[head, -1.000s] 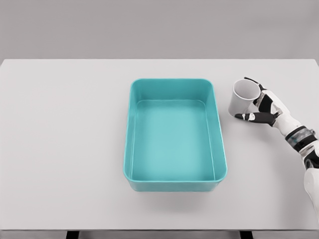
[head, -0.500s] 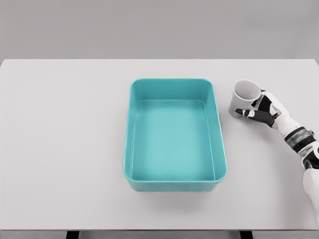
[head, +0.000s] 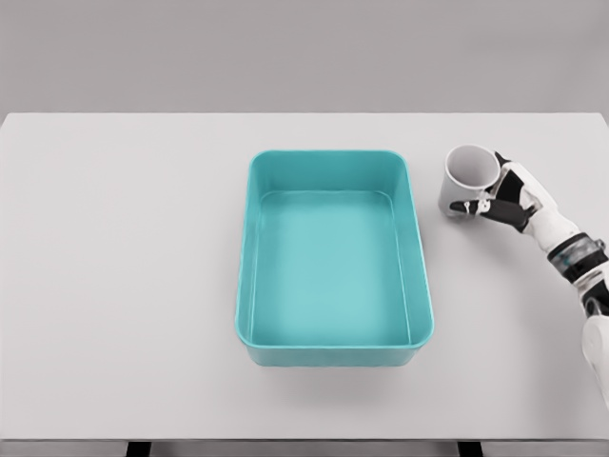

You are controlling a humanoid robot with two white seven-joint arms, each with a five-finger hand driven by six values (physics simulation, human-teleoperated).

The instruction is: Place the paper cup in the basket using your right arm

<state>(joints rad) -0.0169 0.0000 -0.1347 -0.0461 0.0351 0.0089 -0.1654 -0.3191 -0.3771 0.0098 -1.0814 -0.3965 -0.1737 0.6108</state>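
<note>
A white paper cup (head: 467,178) is just right of the teal basket (head: 331,352), its mouth facing up and toward me. My right hand (head: 491,193) is shut on the cup, thumb across its front and fingers round its right side. The cup appears slightly raised off the white table, tilted a little. The basket is rectangular, open-topped and holds nothing. My left arm does not show.
The white table (head: 124,286) stretches wide on both sides of the basket. Its front edge runs along the bottom of the view, with dark legs below. My right forearm (head: 579,262) comes in from the lower right.
My right hand has closed on the cup and shifted up and slightly away with it, so the cup now sits a little higher in the picture.
</note>
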